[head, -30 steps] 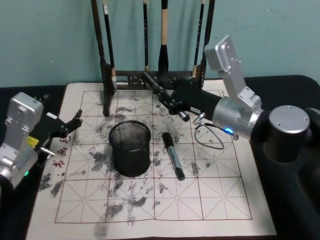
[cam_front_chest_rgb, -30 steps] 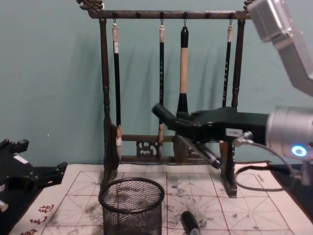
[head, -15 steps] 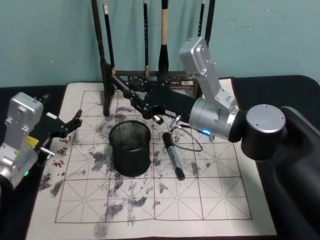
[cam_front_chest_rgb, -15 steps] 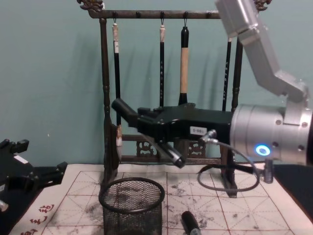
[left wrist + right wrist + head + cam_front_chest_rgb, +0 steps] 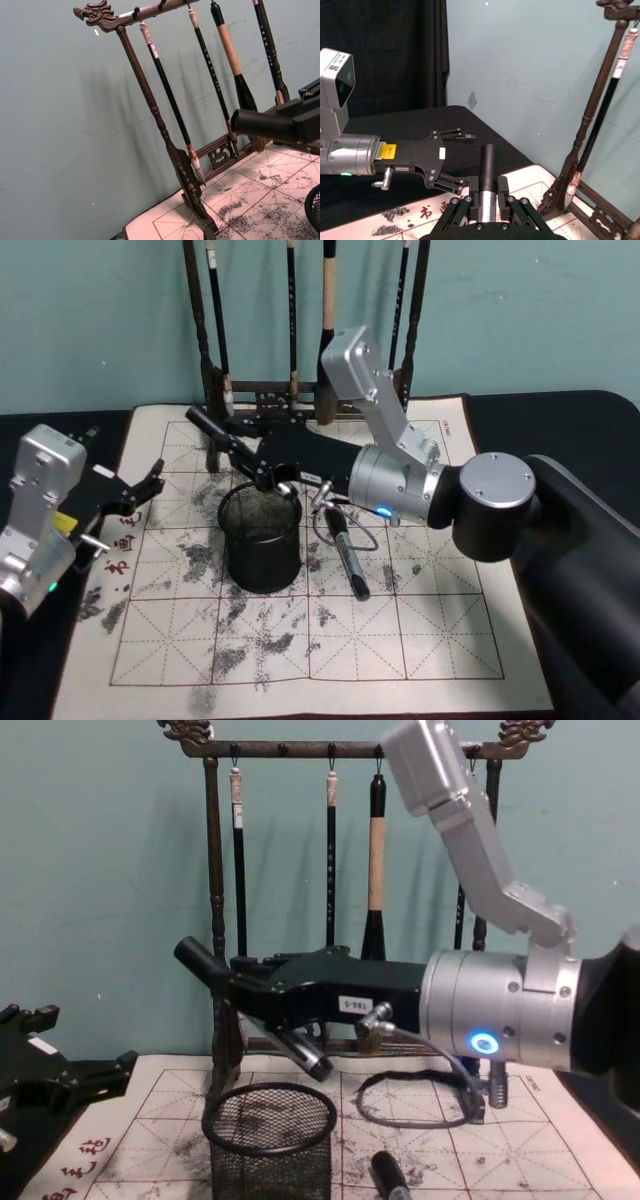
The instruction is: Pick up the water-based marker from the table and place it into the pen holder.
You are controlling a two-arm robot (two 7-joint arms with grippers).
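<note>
My right gripper [image 5: 268, 468] [image 5: 268, 992] [image 5: 489, 189] is shut on a black water-based marker [image 5: 228, 444] [image 5: 205, 968] [image 5: 489, 165]. It holds the marker tilted just above the far rim of the pen holder [image 5: 262, 540] [image 5: 268, 1142], a black wire-mesh cup on the cream mat [image 5: 400, 640] of the table. The marker's upper end [image 5: 260, 125] points toward my left side. Another black marker [image 5: 346, 550] [image 5: 388, 1175] lies flat on the mat just right of the pen holder. My left gripper [image 5: 135, 495] [image 5: 454, 159] rests open at the mat's left edge.
A tall dark wooden brush rack [image 5: 215, 390] [image 5: 215, 920] [image 5: 150, 100] with several hanging brushes stands at the back of the mat, close behind the right gripper. The right arm's cable [image 5: 335, 530] loops down beside the pen holder.
My right arm has swung leftward from in front of the rack, carrying the marker to a spot over the pen holder. The left arm has stayed still.
</note>
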